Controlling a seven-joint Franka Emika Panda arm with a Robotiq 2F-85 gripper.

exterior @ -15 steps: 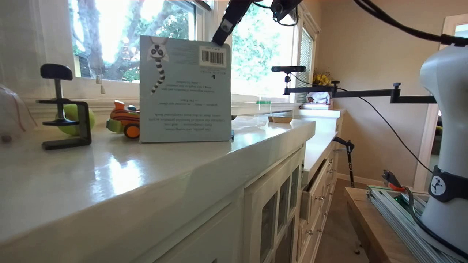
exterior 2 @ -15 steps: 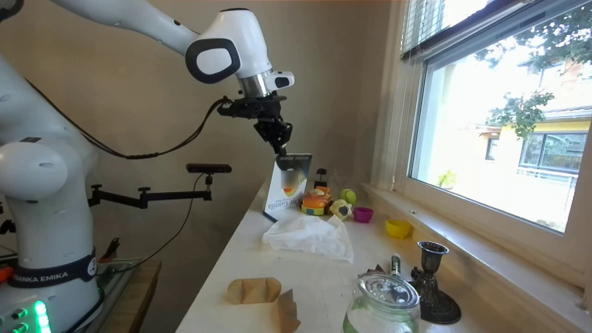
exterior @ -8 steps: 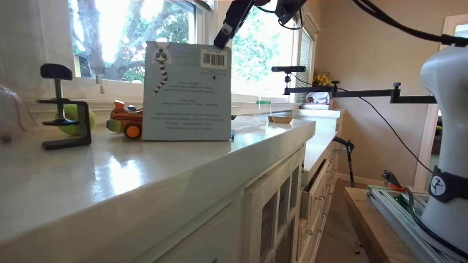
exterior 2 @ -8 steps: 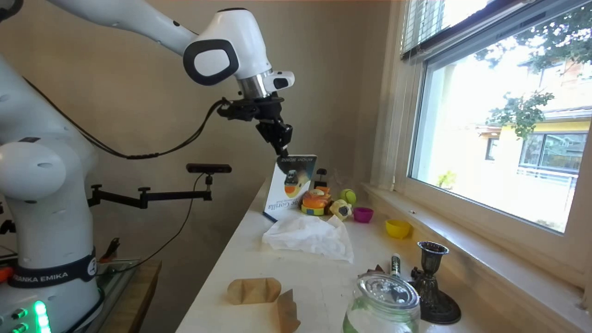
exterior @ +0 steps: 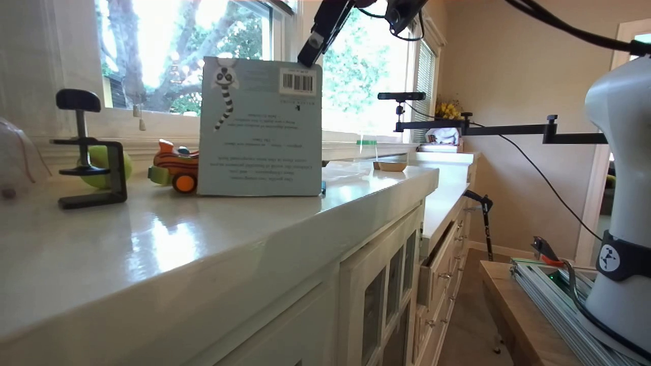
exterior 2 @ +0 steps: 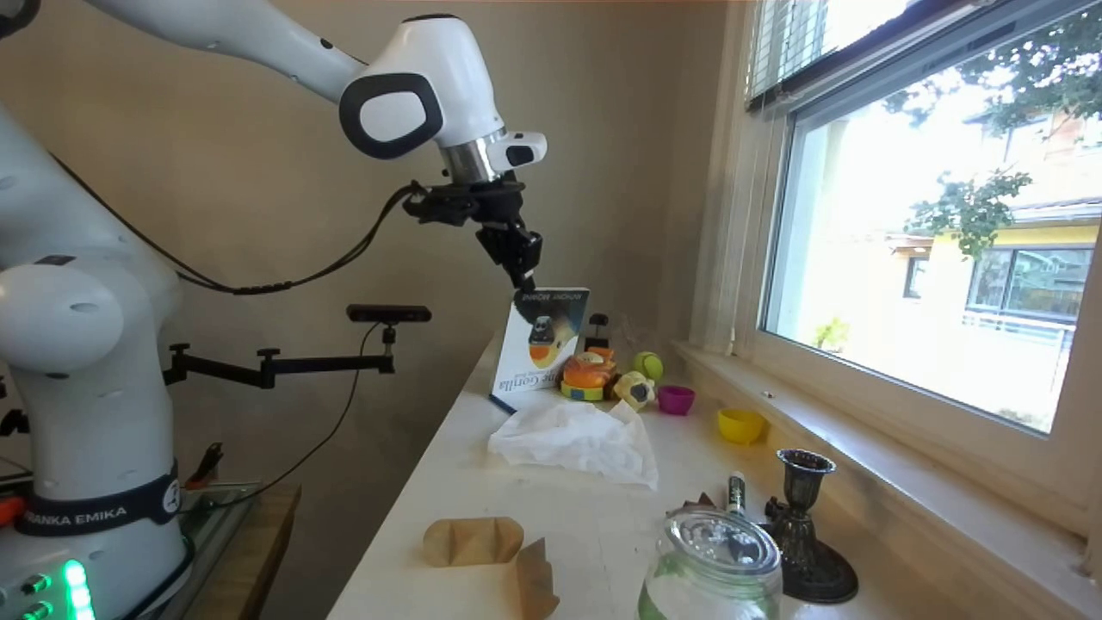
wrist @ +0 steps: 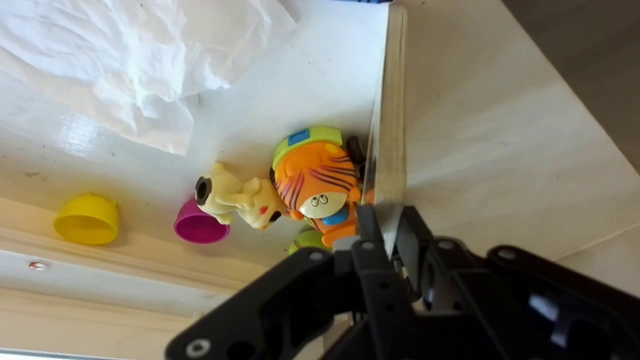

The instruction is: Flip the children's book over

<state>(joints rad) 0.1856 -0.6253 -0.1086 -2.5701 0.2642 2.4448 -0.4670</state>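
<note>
The children's book [exterior: 262, 147] stands upright on its edge on the white counter, its print upside down. Its pale grey-green back with the barcode faces out in an exterior view. Its pictured front cover [exterior 2: 525, 362] shows in an exterior view, upside down as well. From above, in the wrist view, only the pale page edge of the book [wrist: 392, 115] is seen, running between my fingers. My gripper [wrist: 390, 212] is shut on the upper corner near the barcode, one finger on each side. The bottom edge of the book appears to rest on the counter.
Close behind the cover sit an orange toy [wrist: 320, 175] and a cream dog toy [wrist: 245, 197]. A black clamp [exterior: 84, 147] and a tennis ball [exterior: 96, 168] stand beyond. Crumpled white paper [wrist: 145, 65], a purple cup [wrist: 200, 225] and a yellow cup [wrist: 87, 220] lie nearby.
Over the first half second the book turned slightly, its far top corner shifting and dropping a little, with the gripper moving slightly along with it. Since then almost nothing has moved.
</note>
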